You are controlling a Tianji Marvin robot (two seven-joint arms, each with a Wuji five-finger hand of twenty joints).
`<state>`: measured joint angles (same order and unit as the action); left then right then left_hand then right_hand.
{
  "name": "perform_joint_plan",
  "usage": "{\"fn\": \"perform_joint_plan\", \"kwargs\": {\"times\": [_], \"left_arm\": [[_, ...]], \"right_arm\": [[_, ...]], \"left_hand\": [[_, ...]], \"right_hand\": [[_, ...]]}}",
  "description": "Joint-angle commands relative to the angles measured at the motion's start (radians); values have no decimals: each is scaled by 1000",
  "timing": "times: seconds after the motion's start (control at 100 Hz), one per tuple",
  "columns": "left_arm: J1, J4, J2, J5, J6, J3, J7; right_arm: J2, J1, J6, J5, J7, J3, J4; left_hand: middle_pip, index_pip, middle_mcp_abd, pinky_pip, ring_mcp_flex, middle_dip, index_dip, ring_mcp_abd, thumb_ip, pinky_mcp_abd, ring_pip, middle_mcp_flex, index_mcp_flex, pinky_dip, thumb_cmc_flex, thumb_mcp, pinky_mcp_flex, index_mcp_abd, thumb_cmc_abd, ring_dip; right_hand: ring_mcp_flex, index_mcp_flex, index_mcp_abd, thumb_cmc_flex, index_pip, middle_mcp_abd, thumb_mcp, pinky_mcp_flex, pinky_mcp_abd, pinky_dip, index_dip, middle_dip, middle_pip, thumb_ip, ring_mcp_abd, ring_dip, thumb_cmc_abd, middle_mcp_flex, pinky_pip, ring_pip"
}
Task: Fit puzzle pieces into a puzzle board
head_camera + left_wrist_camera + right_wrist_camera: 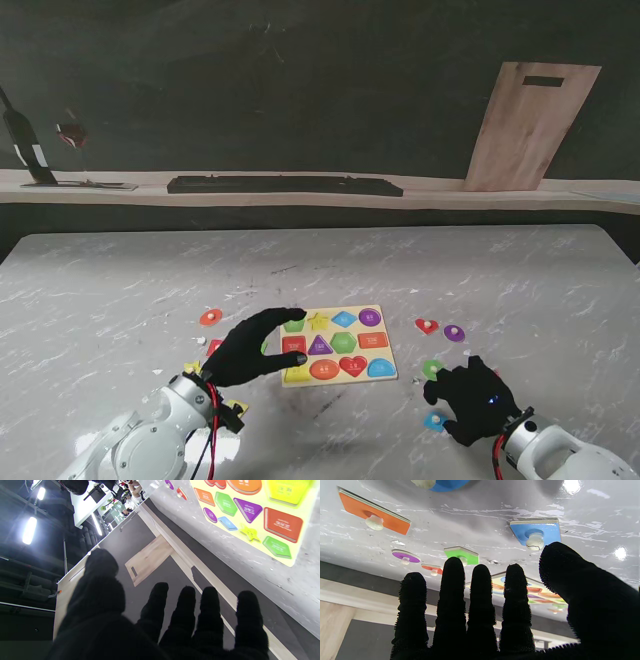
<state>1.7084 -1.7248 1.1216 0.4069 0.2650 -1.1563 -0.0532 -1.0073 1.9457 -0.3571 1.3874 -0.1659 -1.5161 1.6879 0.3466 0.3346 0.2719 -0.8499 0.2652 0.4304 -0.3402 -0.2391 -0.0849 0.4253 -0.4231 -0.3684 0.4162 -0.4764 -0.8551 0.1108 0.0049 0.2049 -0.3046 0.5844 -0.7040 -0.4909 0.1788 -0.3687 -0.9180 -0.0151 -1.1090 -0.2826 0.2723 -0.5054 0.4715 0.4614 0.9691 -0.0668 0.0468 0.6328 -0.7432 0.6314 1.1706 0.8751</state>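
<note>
Puzzle board (338,344): pale yellow, shapes red, orange, green, purple, blue. Table (120,290): grey-white marble veining. Both hands (250,348) (472,400): black gloves. Loose heart piece (427,325): red.

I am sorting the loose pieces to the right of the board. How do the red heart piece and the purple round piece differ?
The red heart piece is heart-shaped, the purple round piece a circle. The heart lies closer to the yellow puzzle board; the circle lies farther right. Both rest flat on the table, each with a pale knob.
</note>
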Motion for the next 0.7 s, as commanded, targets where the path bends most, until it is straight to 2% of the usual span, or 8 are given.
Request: {"fn": "perform_joint_plan", "kwargs": {"times": [0.0, 0.26, 0.45, 0.47, 0.49, 0.54, 0.58, 0.69], "left_arm": [[1, -5, 1, -7, 14, 4, 5], [16, -10, 3, 1, 23, 0, -9], [23, -12, 5, 10, 18, -8, -21], [23, -12, 5, 11, 17, -8, -22], [24, -13, 5, 12, 16, -9, -23], [25, -14, 5, 14, 14, -9, -24], [25, -15, 5, 13, 12, -9, -25], [27, -17, 5, 13, 9, -10, -25]], "right_arm": [[5, 10, -7, 12, -10, 3, -3], [6, -2, 0, 10, -26, 18, -29], [5, -20, 8, -6, -27, 39, -49], [5, -22, 9, -7, -26, 41, -51], [6, -24, 9, -8, -25, 43, -52], [6, -29, 9, -9, -27, 48, -57], [6, -34, 9, -9, -29, 51, -61], [7, -45, 8, -13, -29, 58, -69]], "left_hand": [[-18, -12, -18, 19, -34, -18, 20, 23, 33, -128, 34, 27, -42, 19, 29, 8, -23, -11, -13, -15], [-20, -9, -20, 43, -32, -21, 21, 26, 33, -121, 44, 24, -36, 21, 42, 25, -24, -15, -20, -20], [-19, -7, -19, 46, -30, -21, 21, 25, 32, -114, 46, 19, -28, 15, 42, 45, -23, -14, -23, -20], [-19, -7, -20, 47, -30, -21, 21, 25, 32, -112, 46, 20, -28, 14, 43, 48, -23, -16, -23, -20], [-19, -8, -18, 47, -30, -21, 21, 26, 32, -112, 47, 19, -28, 13, 44, 50, -23, -15, -22, -20], [-19, -7, -18, 47, -29, -21, 21, 26, 32, -112, 47, 19, -26, 11, 44, 56, -23, -15, -23, -19], [-19, -8, -19, 48, -30, -21, 21, 25, 32, -112, 48, 19, -26, 10, 44, 59, -23, -14, -24, -19], [-19, -8, -19, 49, -29, -21, 22, 26, 31, -112, 48, 18, -24, 7, 48, 67, -23, -15, -23, -19]], "right_hand": [[-16, -23, 8, 30, -16, -29, -25, -3, -7, -16, 7, 8, 16, -37, -14, 10, -38, 25, 3, 11], [-42, -49, 17, 24, -28, -37, -32, -23, -6, -21, 11, 11, 27, -38, -15, 18, -25, 59, 2, 22], [-64, -82, 33, 14, -40, -49, -35, -34, -5, -27, 13, 12, 32, -37, -17, 23, 13, 96, 2, 30], [-65, -84, 36, 10, -38, -50, -28, -34, -5, -28, 5, 12, 31, -48, -19, 23, 16, 99, 1, 30], [-68, -83, 46, -3, -64, -53, -21, -35, -5, -36, -60, 12, 31, -81, -19, 26, 20, 107, -2, 30], [-76, -87, 70, -36, -105, -58, -6, -40, -6, -39, -119, 12, 31, -134, -21, 27, 18, 123, -3, 32], [-81, -94, 82, -49, -125, -62, -1, -43, -6, -39, -139, 10, 30, -152, -21, 27, 17, 135, -3, 32], [-93, -101, 94, -64, -140, -66, -3, -47, -6, -39, -155, 10, 32, -162, -22, 28, 8, 153, -3, 37]]}}
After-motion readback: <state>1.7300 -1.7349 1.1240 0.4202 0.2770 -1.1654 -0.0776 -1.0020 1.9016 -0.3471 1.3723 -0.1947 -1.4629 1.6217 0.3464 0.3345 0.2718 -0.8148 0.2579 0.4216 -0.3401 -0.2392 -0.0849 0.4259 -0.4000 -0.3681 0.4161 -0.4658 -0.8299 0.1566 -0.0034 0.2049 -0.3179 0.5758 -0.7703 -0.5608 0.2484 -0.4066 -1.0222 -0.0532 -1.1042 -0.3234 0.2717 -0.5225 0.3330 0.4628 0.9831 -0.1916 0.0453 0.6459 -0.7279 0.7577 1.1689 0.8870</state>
